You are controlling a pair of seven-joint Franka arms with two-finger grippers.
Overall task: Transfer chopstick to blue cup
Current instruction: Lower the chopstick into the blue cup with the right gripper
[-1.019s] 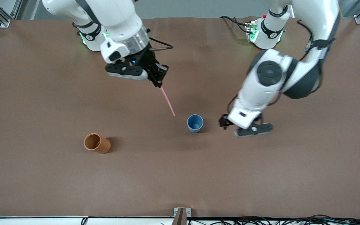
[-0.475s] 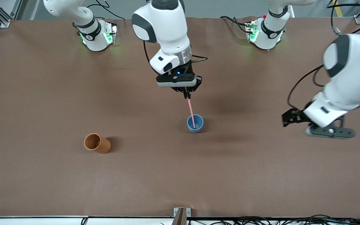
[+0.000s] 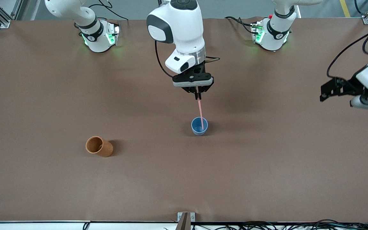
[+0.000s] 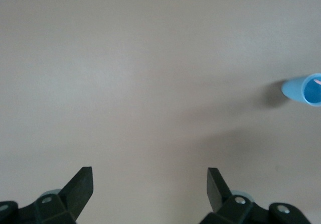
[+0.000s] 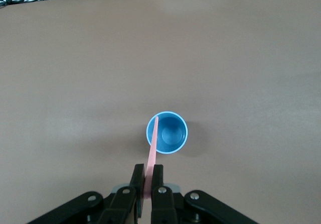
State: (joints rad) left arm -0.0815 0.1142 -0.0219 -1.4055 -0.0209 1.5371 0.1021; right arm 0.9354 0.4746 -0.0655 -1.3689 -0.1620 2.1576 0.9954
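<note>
The right tool (image 3: 198, 95) hangs over the blue cup (image 3: 199, 126), near the middle of the tabletop (image 3: 267, 175). Its two fingers (image 5: 157, 179) are pressed together on the top end of the chopstick (image 3: 200, 111). The thin pink stick points down from the fingers. In the right wrist view its low end sits at the cup's rim, at the inner wall. In the front view the tip shows inside the cup's round mouth. It is hard to tell if the tip touches the bottom.

The blue cup stands upright on the brown tabletop, with nothing else close to it.

The left tool (image 3: 331, 90) is up in the air over the left arm's end of the tabletop, well apart from the cup. Its fingers (image 4: 80, 186) are spread wide and hold nothing. In the left wrist view only bare tabletop lies between them, and the blue cup shows small at the edge. This arm has just moved up and away.

An orange-brown cup (image 3: 98, 146) stands toward the right arm's end of the tabletop, nearer to the front camera than the blue cup and well apart from it.

No writing or labels can be read on the cups or the chopstick.
</note>
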